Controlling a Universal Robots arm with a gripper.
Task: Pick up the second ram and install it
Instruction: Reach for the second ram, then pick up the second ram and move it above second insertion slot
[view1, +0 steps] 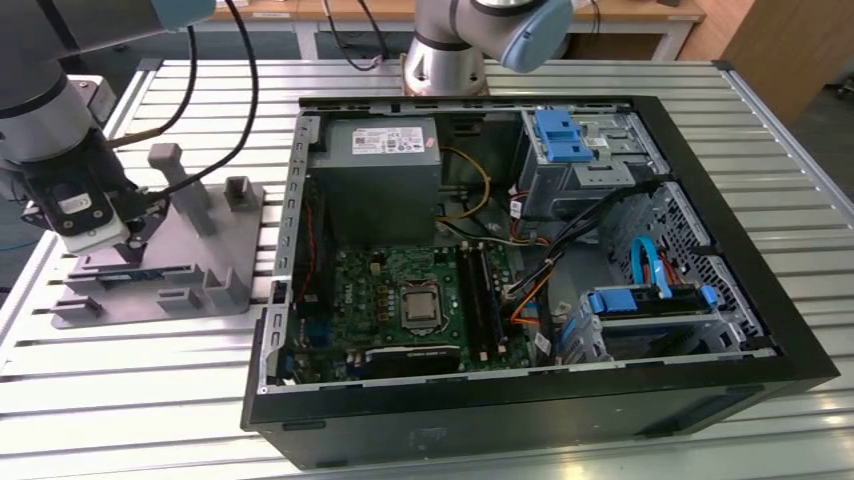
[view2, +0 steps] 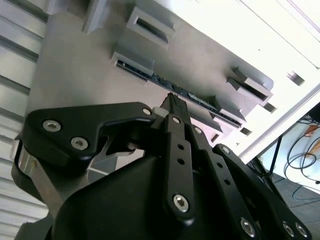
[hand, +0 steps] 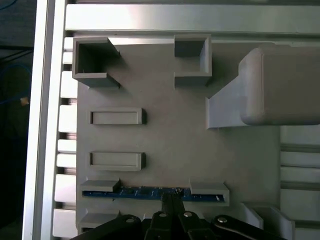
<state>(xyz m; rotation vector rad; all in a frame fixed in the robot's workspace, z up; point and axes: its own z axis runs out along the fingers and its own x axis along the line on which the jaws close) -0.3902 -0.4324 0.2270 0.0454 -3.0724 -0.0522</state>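
The slatted metal table (view1: 747, 130) carries everything. On it, an open black computer case (view1: 534, 420) takes up most of the exterior view's right and middle. Inside lie a green motherboard (view1: 360, 290), a grey power supply (view1: 367, 180), two blue drive brackets (view1: 561, 135) and loose cables. A white label (view1: 394, 140) sits on the power supply, and its print is too small to read. The case is uncovered on top, with the board in the open below its rim.

Just beside the case, on the exterior view's left, a grey fixture plate (view1: 200, 260) lies near the table's edge. In the first wrist view the plate (hand: 165, 135) has two box-shaped holders, two low rectangular pockets (hand: 116, 116) and a tall rounded post (hand: 280, 85). Bare plate lies between them.

The second ram (hand: 135, 192) stands on its long edge at the plate's near side. Its ends are seated in two low grey blocks (hand: 100, 186), and its blue-green edge is free between them. In the second wrist view the stick (view2: 202, 101) runs straight between these blocks.

The gripper (hand: 170, 197) hangs over the plate in the exterior view (view1: 131, 248). Its black fingers are drawn together, narrow, with the tips (view2: 172, 102) near the stick's upper edge, about mid-length. Whether they pinch the stick cannot be told.
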